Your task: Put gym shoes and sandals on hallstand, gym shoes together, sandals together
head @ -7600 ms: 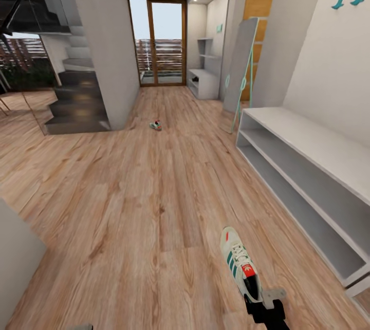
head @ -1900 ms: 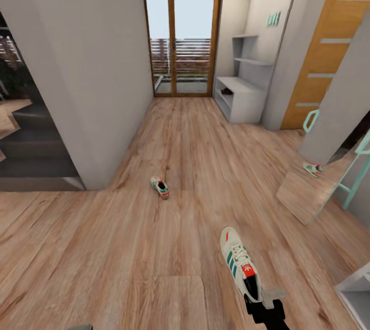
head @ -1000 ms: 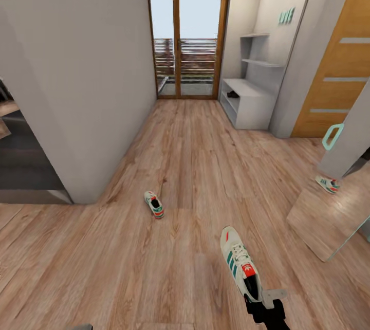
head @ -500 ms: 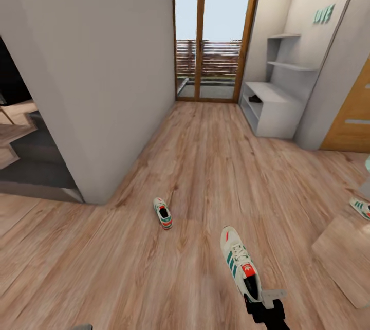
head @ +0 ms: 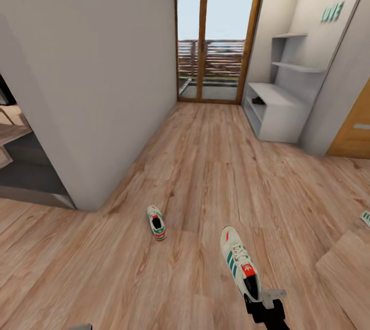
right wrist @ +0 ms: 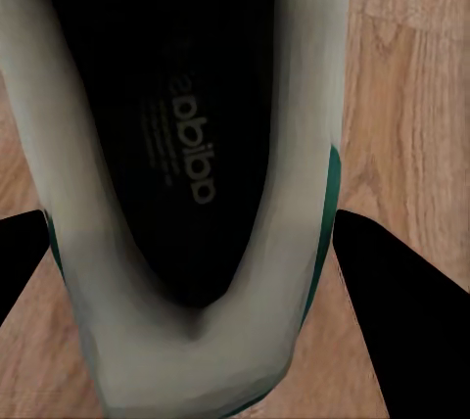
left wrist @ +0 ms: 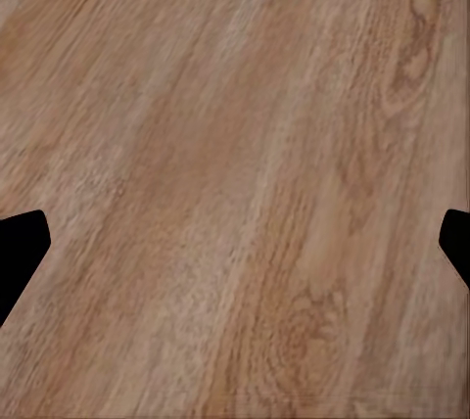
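**A:** Head view has shifted since half a second ago: camera swung and rolled on, so the whole scene moves. Second gym shoe (head: 156, 222) sits a bit lower and left in frame than before. That's our motion, the shoe hasn't moved on the corridor floor (head: 205, 176)

**B:** Right arm?

**A:** Right gripper (head: 264, 303) carries the first gym shoe (head: 240, 263) by the heel, toe pointing forward, same spot in frame through every earlier picture. Right wrist view looks straight into the shoe opening (right wrist: 186, 145), one black finger (right wrist: 392, 311) at each side of the heel wall. I read it as clamped on the heel

**B:** Left?

**A:** Left wrist view shows bare planks with the finger tips (left wrist: 18, 253) far apart at the frame edges, so spread and empty

**B:** Rack?

**A:** White shelf unit (head: 275, 109) stands far down the corridor on the right, by the glass door (head: 218, 37); something small and dark on its lower shelf, too small to identify. Sandals not located

**B:** Meaning?

**A:** We're closing on shoe two. My guess: pick it up with the free left, then take both to the rack together so they land side by side. Nothing racked yet, sandals still to do
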